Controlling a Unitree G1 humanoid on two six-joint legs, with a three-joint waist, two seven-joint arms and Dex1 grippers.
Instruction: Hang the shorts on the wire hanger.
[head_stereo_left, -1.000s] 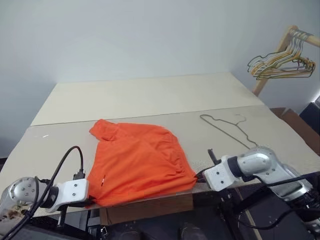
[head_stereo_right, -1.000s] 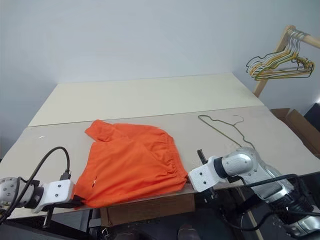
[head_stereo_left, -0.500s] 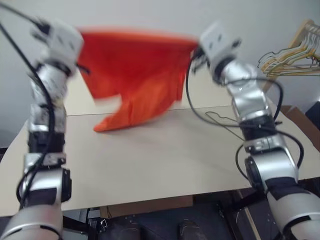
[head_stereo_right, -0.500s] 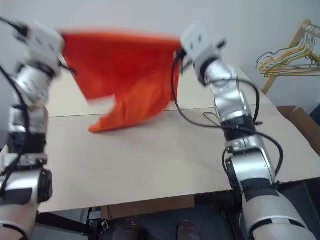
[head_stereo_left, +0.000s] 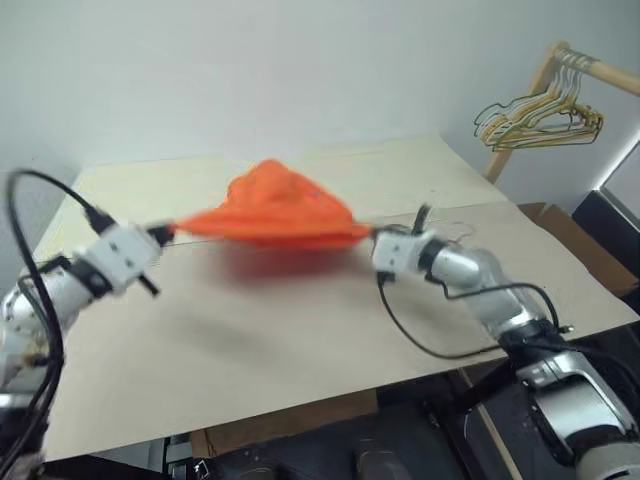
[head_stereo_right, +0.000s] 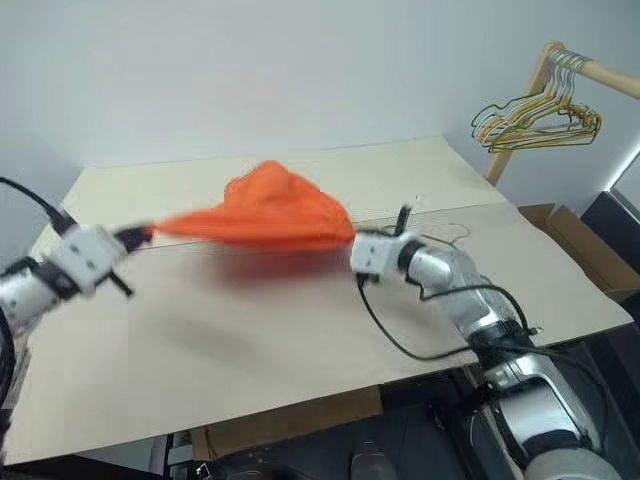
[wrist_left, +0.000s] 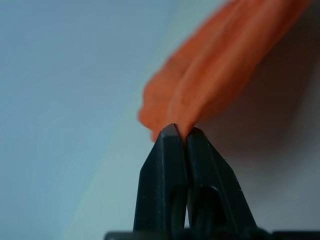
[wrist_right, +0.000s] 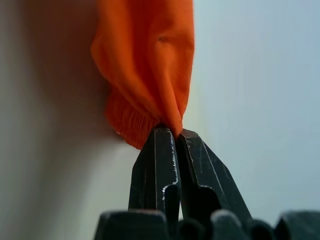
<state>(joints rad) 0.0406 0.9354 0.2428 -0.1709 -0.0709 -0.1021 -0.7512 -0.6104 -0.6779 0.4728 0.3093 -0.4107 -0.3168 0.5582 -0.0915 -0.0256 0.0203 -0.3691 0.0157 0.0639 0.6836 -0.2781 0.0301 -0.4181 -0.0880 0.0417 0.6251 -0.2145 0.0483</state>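
Bright orange shorts (head_stereo_left: 275, 208) stretched in mid-air at centre frame, above the pale table (head_stereo_left: 250, 330), blurred, billowing up in the middle. Left gripper (head_stereo_left: 166, 231) at left of frame, fingers clamped tight on one end of the fabric – in the left wrist view, cloth pinched between the closed black tips. Right gripper (head_stereo_left: 368, 236) just right of centre, likewise pinched shut on the other end; right wrist view shows a gathered elastic hem caught at the tips. Probably held by two ends to spread the garment flat, w/ the side edge pulled taut – a judgement only. Wire hanger (head_stereo_right: 445, 226) barely visible on the table behind the right arm, right of centre, untouched. Bunched pale hangers (head_stereo_left: 540, 115) on a wooden rack (head_stereo_left: 590, 68) at upper right. Hanging not yet begun.
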